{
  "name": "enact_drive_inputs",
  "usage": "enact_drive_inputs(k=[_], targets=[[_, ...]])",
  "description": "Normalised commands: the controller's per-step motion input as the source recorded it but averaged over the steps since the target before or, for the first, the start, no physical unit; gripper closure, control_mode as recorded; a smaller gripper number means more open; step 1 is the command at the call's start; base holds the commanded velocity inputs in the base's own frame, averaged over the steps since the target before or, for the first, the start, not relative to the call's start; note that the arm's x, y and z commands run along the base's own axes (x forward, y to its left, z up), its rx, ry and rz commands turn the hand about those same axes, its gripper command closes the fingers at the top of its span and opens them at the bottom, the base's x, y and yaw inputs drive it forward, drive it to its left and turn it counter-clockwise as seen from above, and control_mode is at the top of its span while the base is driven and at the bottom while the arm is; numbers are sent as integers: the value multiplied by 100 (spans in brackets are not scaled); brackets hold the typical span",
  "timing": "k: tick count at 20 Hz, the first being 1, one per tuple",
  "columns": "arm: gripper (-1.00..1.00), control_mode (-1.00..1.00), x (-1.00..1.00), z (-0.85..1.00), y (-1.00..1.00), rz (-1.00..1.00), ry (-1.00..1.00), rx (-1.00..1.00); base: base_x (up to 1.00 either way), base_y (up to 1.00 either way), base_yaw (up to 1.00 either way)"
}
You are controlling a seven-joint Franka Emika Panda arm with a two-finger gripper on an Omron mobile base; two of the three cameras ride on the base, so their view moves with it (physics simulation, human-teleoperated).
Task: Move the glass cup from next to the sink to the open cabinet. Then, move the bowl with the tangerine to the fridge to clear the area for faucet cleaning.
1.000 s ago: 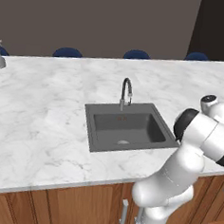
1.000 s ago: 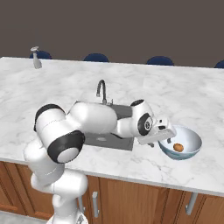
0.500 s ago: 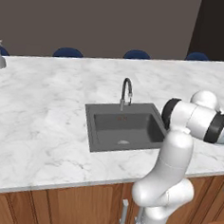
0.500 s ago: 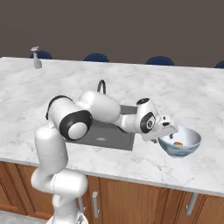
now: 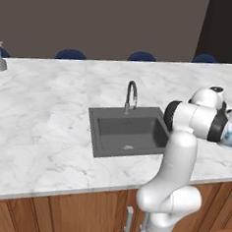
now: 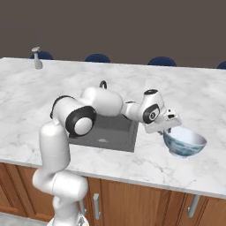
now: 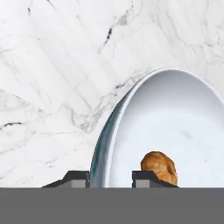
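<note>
a: bowl count one, tangerine one inside it, sink one, faucet one, pump dispenser one.
b: claw?
a: gripper pinches the bowl's rim, one finger inside, one outside.
b: change?
a: bowl sits right of the sink, higher off the marble counter than before.

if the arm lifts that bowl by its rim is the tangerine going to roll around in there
Probably. The tangerine lies loose on the bowl's smooth curved inside, so a tilt would likely roll it. The hand straddles one edge, so the bowl may sag. The glossy rim looks slippery.
</note>
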Motion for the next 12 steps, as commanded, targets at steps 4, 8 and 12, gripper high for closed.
enact_drive_inputs(k=[4, 8, 12], targets=[[100, -100, -32, 0, 6, 0, -1, 0, 0, 0, 0], [100, -100, -84, 35, 28, 1, -23, -12, 0, 0, 0], [100, -100, -99, 82, 54, 9, -48, -36, 0, 0, 0]])
